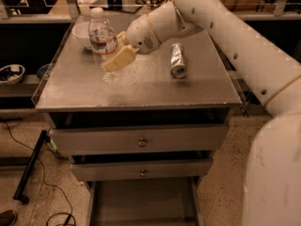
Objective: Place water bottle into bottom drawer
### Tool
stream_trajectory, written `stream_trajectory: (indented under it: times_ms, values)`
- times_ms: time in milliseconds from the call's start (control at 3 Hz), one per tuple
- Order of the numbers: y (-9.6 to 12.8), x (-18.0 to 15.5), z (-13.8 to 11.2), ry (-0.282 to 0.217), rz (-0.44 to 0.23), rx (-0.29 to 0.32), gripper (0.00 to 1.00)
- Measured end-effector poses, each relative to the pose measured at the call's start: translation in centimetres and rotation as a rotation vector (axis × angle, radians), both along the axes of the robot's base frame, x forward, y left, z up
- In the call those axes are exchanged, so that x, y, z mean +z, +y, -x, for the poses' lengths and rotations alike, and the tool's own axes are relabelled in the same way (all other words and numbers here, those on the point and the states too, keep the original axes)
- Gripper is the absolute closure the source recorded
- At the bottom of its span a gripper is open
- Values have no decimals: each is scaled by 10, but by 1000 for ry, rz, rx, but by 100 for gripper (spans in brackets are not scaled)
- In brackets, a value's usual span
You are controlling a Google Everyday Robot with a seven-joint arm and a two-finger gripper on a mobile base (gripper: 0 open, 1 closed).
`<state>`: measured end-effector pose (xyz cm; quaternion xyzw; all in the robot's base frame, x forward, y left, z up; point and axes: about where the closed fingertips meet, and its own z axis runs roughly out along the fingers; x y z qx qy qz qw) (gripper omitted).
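Grey metal tabletop (141, 86), gripper (110, 62) clamped on upright water bottle (101, 36) — bottom drawer (141, 201) open below.

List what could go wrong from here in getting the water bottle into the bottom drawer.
1. The gripper sits low on the tall water bottle, so the bottle may tip, perhaps against the bowl close behind it.
2. The bottom drawer lies under the two upper drawers; the bottle could clip their fronts on the way down.
3. The can lies on its side near the arm; a swing might roll it.
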<state>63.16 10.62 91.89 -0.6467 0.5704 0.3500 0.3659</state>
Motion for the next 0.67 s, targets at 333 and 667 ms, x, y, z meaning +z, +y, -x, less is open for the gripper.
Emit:
stream_trajectory:
  times_ms: [333,667]
  values:
    - [-16,14,12,-16,1,-31,100]
    - [-29,23,31,-29,1,-65,100]
